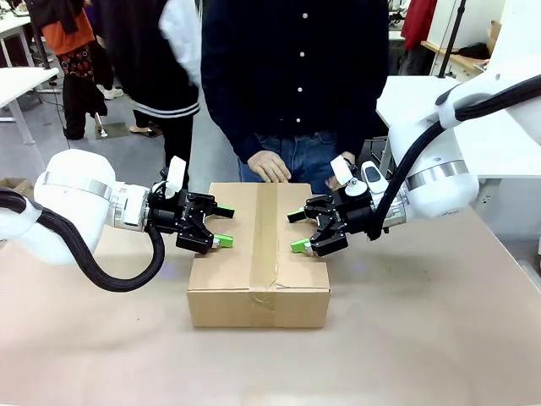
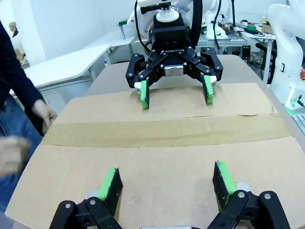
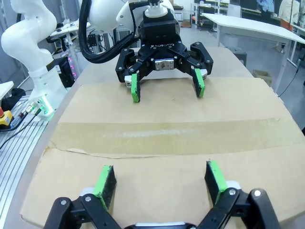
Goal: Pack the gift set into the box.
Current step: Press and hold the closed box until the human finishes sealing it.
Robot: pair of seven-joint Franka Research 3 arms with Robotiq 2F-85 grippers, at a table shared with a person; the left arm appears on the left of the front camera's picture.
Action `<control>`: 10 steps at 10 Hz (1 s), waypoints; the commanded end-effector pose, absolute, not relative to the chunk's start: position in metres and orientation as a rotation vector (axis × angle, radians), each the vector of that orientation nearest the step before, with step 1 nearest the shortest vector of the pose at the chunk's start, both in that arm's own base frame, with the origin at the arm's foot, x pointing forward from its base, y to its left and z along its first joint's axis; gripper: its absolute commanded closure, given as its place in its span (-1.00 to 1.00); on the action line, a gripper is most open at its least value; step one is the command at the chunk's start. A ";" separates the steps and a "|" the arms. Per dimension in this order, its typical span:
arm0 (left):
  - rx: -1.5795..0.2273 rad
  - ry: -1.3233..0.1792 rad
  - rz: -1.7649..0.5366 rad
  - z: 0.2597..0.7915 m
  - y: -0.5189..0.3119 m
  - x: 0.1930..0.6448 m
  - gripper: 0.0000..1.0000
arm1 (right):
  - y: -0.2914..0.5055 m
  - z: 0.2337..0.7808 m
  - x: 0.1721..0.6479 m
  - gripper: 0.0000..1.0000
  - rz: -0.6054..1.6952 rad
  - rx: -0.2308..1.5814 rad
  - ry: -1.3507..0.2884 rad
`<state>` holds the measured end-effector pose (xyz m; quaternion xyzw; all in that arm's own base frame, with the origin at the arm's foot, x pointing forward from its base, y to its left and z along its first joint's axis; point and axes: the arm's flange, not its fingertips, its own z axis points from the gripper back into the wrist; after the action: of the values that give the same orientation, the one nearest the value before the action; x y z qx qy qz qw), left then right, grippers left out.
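A brown cardboard box (image 1: pixel 258 254) sits in the middle of the tabletop (image 1: pixel 423 338), its flaps closed and a strip of brown tape (image 1: pixel 265 233) running along the centre seam. The left gripper (image 1: pixel 217 227) reaches in over the box's left half and the right gripper (image 1: pixel 298 231) over its right half, facing each other across the tape. Both have their jaws spread wide and hold nothing; their green pads (image 2: pixel 110 183) hover just above the lid. A person stands at the far side with one hand (image 1: pixel 270 166) resting at the box's back edge. None of the gift set is visible, so it is probably inside already. The task looks nearly done; the next move may be pressing the lid flat or backing away.
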<state>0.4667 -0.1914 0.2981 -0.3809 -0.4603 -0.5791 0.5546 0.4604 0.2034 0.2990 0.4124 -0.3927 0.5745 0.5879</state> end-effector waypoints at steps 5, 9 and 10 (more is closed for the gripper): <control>-0.899 -1.080 -1.365 0.296 -0.191 0.466 -1.00 | 0.203 0.299 0.460 -1.00 1.339 0.961 -0.915; -0.848 -1.394 -1.373 0.381 -0.082 0.411 -1.00 | 0.108 0.379 0.429 -1.00 1.214 1.081 -1.098; -0.763 -1.485 -1.326 0.382 -0.039 0.384 -1.00 | 0.051 0.389 0.401 -1.00 1.137 1.036 -1.182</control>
<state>0.4213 -0.0862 0.3796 -0.3459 -0.5689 -0.5505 0.5037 0.4362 0.1120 0.3696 0.4543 -0.4718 0.5196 0.5487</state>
